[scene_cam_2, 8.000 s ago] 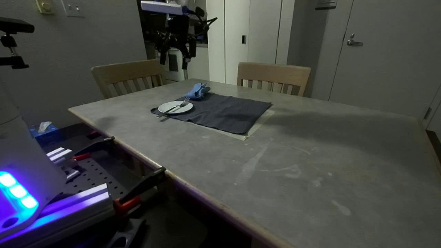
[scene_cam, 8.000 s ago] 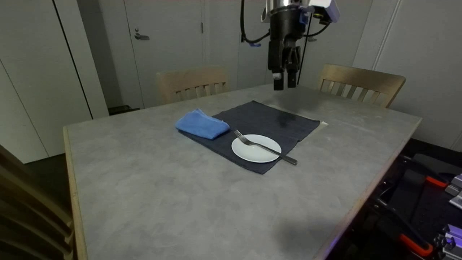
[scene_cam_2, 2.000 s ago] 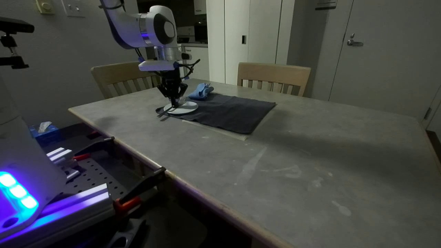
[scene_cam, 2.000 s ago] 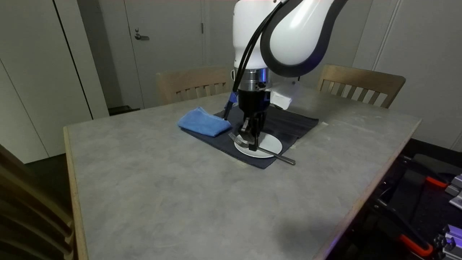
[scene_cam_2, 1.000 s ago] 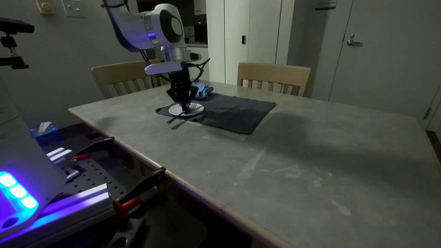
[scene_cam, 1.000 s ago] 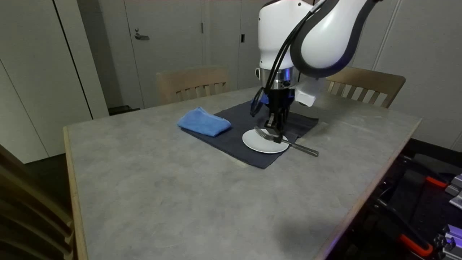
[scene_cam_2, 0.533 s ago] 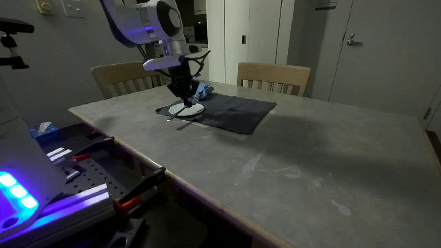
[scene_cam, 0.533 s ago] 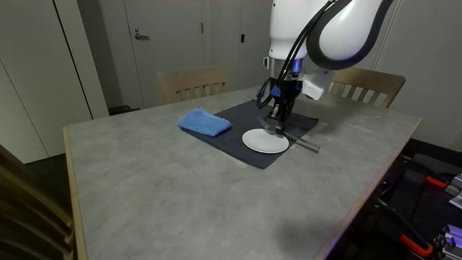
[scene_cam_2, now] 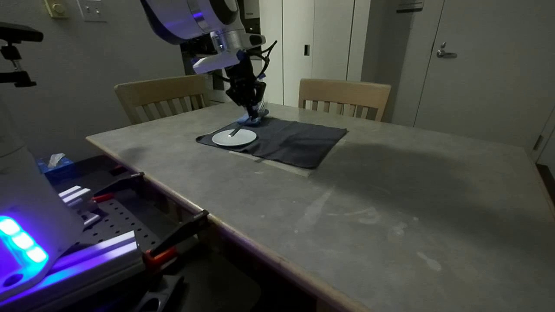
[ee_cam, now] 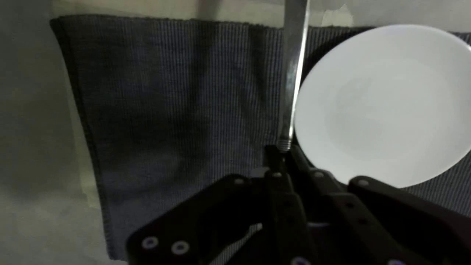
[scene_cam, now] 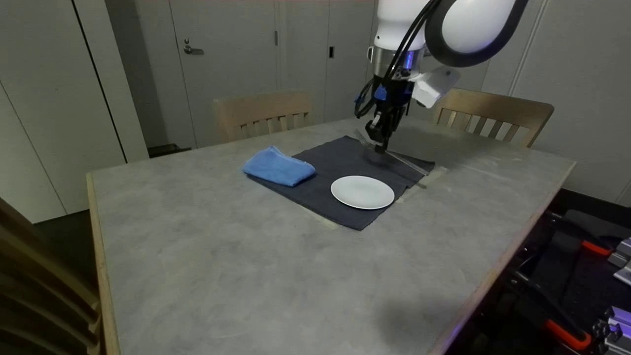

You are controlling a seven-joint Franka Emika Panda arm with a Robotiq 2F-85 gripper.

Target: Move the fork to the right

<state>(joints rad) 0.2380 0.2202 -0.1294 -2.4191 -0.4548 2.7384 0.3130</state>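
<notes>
My gripper [scene_cam: 380, 148] is shut on the fork [scene_cam: 408, 163], holding it in the air above the dark placemat [scene_cam: 340, 157]. In the wrist view the fork's silver handle [ee_cam: 293, 70] runs up from between the fingertips, alongside the white plate [ee_cam: 390, 106]. The tines are hidden there; in an exterior view they show faintly on the far side of the gripper [scene_cam_2: 253, 117], tilted up, with the handle [scene_cam_2: 235, 130] sloping down. The plate [scene_cam: 362, 193] lies on the placemat with nothing on it.
A folded blue cloth [scene_cam: 278, 166] lies at the placemat's edge; in an exterior view the gripper partly covers the cloth [scene_cam_2: 245, 121]. Wooden chairs [scene_cam: 493, 111] stand along the table's edges. Clamps [scene_cam_2: 177, 236] sit at the table edge near the robot base.
Eight seconds ago the gripper hung open and the fork lay on the plate. Gripped since, the fork has risen off the plate and moved away from it; the plate has shifted slightly.
</notes>
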